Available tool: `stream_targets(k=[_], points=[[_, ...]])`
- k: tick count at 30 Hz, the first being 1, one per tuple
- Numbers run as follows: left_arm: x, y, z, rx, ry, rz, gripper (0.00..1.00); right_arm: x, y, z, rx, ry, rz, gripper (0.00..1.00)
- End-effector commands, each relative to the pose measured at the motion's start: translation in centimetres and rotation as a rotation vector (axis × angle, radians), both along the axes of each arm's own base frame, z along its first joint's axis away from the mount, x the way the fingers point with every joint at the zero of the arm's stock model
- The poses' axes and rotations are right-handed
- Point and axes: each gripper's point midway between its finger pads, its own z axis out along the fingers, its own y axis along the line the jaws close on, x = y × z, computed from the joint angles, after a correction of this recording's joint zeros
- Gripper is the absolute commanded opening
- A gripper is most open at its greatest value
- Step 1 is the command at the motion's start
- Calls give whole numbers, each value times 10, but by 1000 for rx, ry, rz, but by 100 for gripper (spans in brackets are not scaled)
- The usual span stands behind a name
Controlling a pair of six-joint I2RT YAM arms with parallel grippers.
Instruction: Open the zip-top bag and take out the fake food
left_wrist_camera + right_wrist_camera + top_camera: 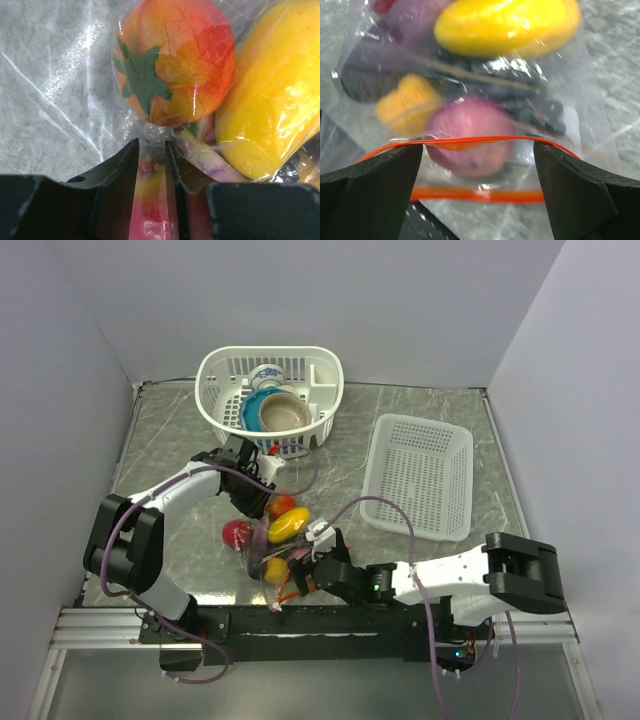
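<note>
The zip-top bag (pixel 280 540) lies on the table between my arms, holding fake food: an orange-red fruit (pixel 175 60), a yellow fruit (pixel 270 95), a purple onion (pixel 470 135) and dark grapes (pixel 520 85). A red apple (pixel 237 533) sits at the bag's left side; I cannot tell if it is inside. My left gripper (pixel 262 498) is closing on the bag's plastic at its far end, the jaws nearly closed (pixel 151 145). My right gripper (pixel 300 565) is open at the near end. Its fingers straddle the red-orange zip strip (pixel 470 141), whose two lips are parted.
A white basket (pixel 215 405) with ceramic bowls stands at the back, just behind the left gripper. A white tray (pixel 420 475) lies at the right. Grey walls close in the table at the left, back and right.
</note>
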Motion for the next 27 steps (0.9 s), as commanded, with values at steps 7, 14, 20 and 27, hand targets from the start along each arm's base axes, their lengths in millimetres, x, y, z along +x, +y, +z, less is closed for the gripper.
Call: stream_targets(k=[7, 14, 20, 27], points=[[-8, -10, -3, -10, 14, -14, 32, 20, 45, -12, 15, 12, -11, 100], [-10, 3, -10, 45, -25, -9, 1, 13, 30, -26, 18, 82, -19, 95], [-8, 21, -15, 104, -55, 34, 1, 10, 24, -19, 24, 91, -15, 78], [12, 75, -9, 181, -116, 191, 1, 16, 15, 49, 108, 8, -9, 52]])
